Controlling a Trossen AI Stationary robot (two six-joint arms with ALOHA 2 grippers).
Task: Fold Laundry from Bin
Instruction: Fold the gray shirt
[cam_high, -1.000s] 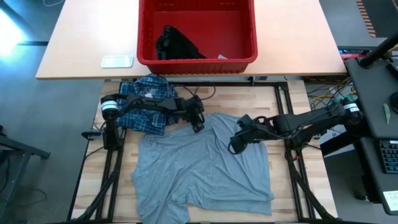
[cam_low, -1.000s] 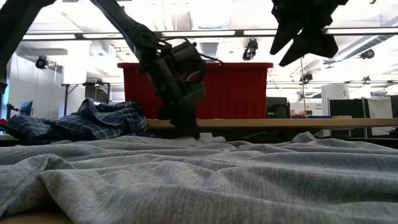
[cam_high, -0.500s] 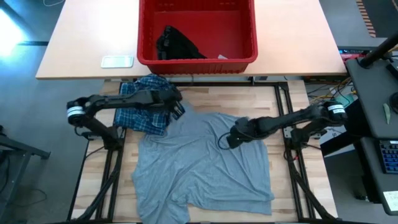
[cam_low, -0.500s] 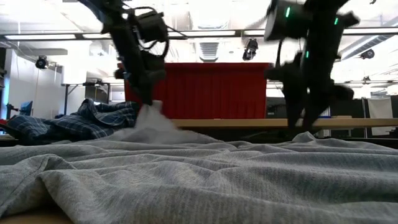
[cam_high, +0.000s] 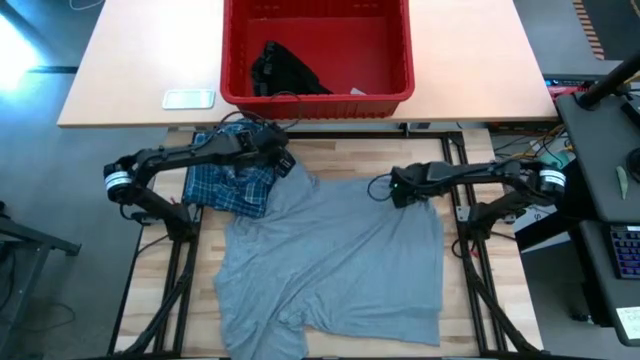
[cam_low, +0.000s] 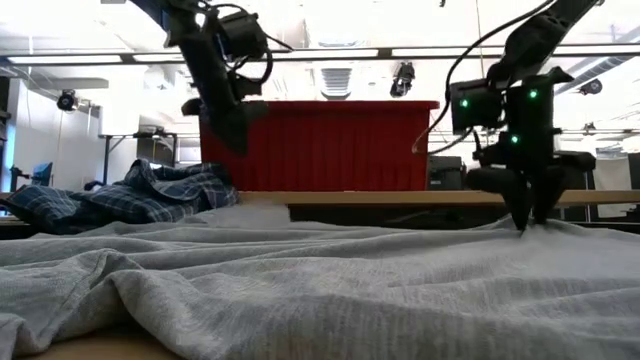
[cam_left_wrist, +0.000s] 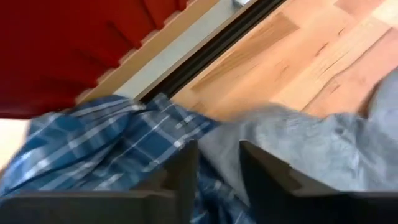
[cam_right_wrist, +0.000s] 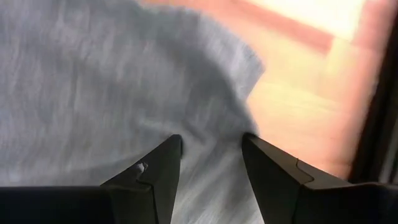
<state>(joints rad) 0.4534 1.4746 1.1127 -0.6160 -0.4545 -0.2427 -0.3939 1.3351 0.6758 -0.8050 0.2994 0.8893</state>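
Your right gripper (cam_high: 398, 190), fingers parted and pressed into the top right corner of the light grey T-shirt (cam_high: 330, 265) spread flat on the wooden table (cam_high: 345, 160), sits nearer than the left gripper (cam_high: 283, 163), raised, slightly open, empty.

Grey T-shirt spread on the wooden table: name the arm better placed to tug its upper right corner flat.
Right. The right gripper sits at that corner of the light grey T-shirt, jaws down on the cloth; the left gripper is raised above the shirt's opposite side.
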